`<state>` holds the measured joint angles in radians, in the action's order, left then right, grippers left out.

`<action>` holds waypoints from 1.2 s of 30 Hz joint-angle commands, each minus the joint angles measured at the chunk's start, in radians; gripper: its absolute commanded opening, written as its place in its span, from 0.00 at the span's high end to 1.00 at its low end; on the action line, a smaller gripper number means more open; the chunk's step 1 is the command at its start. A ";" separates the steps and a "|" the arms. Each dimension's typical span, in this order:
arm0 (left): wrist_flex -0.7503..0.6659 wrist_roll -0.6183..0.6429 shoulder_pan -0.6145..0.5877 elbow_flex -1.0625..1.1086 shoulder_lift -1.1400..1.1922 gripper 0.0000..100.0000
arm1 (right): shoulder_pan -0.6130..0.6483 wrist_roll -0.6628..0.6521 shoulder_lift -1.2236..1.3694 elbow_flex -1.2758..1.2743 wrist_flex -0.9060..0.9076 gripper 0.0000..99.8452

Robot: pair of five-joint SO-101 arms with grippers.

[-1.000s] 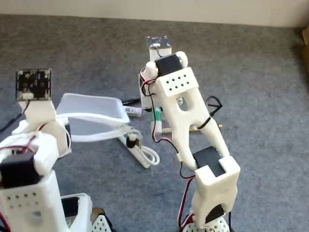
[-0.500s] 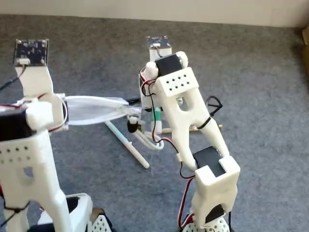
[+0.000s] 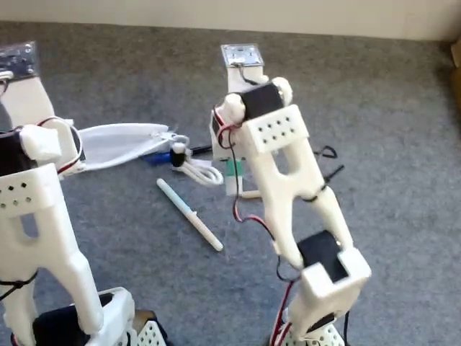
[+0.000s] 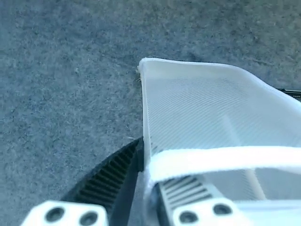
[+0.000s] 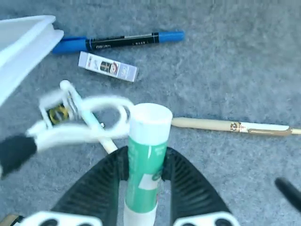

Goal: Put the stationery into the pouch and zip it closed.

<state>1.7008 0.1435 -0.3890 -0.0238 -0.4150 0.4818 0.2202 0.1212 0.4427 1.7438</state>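
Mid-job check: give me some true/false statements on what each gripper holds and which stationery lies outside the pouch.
The right gripper is shut on the green glue stick. True.
The left gripper is empty. False: it grips the white mesh pouch.
The beige pen is inside the pouch. False: it lies on the carpet.
The blue marker lies on the carpet. True.
The white pen lies on the carpet, apart from the pouch. True.

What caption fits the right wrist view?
Right gripper shut on a glue stick; marker, eraser and pen lie on the carpet.
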 commanded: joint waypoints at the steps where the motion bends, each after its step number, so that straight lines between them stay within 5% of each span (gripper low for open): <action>1: -0.008 0.014 -0.013 0.016 -0.004 0.99 | 0.035 -0.009 -0.154 -0.062 -0.025 1.00; 17: -0.014 0.015 -0.013 0.036 -0.004 0.99 | 0.162 -0.003 -0.536 -0.286 -0.407 1.00; 36: -0.012 0.015 -0.013 0.039 -0.004 0.99 | 0.383 -0.011 -0.871 -0.704 -1.092 1.00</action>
<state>1.6978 0.1496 -0.3966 0.0176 -0.4166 0.8316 0.2202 -0.6828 -0.2186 0.7787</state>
